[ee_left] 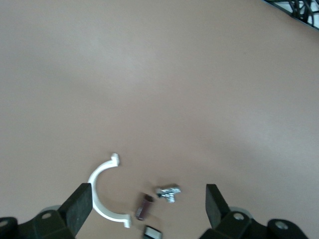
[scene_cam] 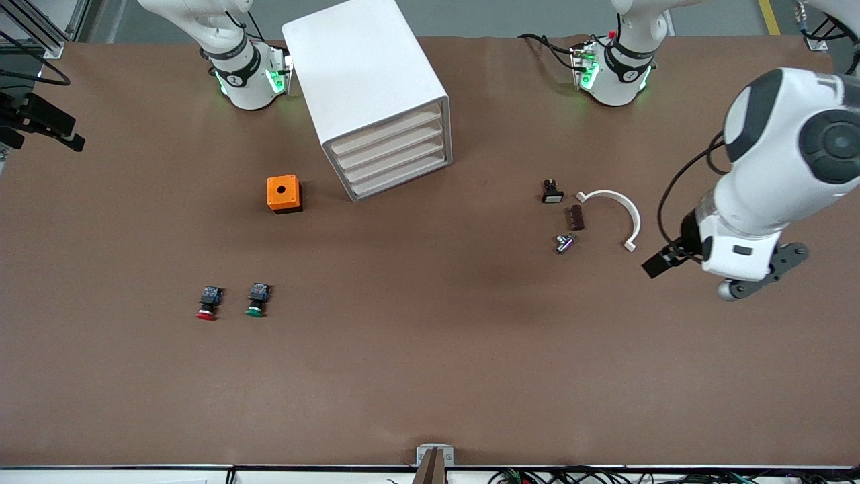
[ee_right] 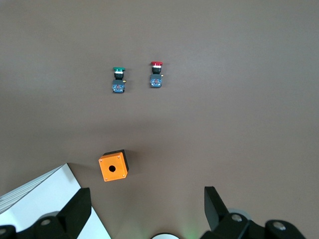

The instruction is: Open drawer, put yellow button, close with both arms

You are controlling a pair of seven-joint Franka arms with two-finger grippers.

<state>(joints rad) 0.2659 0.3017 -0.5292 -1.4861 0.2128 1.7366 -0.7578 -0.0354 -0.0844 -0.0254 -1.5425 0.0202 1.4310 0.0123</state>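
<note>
The white cabinet (scene_cam: 366,87) stands near the right arm's base, and its four drawers (scene_cam: 393,153) are all shut. The yellow button shows in no view. My left gripper (ee_left: 148,201) is open and empty. It hangs over a cluster of small parts at the left arm's end of the table. Its fingers show in the front view. My right gripper (ee_right: 148,204) is also open and empty, up over the table beside the cabinet's corner (ee_right: 35,199). It shows in the front view.
An orange box (scene_cam: 283,193) with a round hole sits beside the cabinet. A red-capped button (scene_cam: 209,302) and a green-capped button (scene_cam: 257,300) lie nearer the front camera. Below the left gripper lie a white curved clip (scene_cam: 621,212), a brown piece (scene_cam: 576,217), a metal piece (scene_cam: 564,243) and a black white-capped switch (scene_cam: 552,192).
</note>
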